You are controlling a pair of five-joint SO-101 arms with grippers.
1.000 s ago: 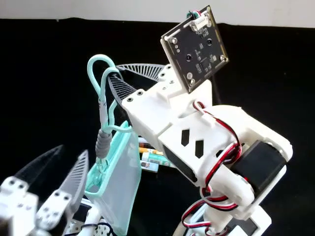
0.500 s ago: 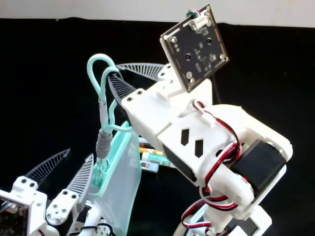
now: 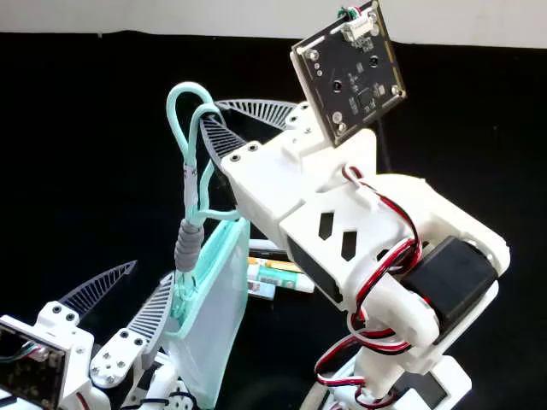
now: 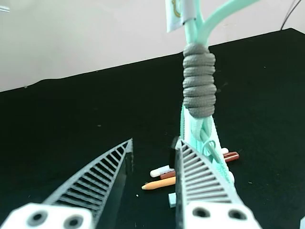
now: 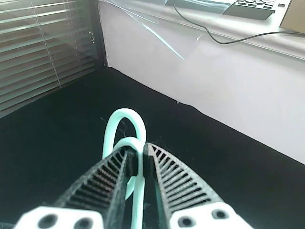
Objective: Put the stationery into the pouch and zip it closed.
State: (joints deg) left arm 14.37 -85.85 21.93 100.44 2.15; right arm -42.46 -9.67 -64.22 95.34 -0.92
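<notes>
With the pouch [image 3: 214, 316] hanging over the desk [image 3: 85, 171] by its cord loop [image 5: 121, 119], pinched between the fingers of the right gripper [image 5: 139, 149], and the fingers of the left gripper [image 4: 153, 143] spread just beside it, filling seems not yet begun, so the pouch's rim needs gripping with the left gripper next.
</notes>
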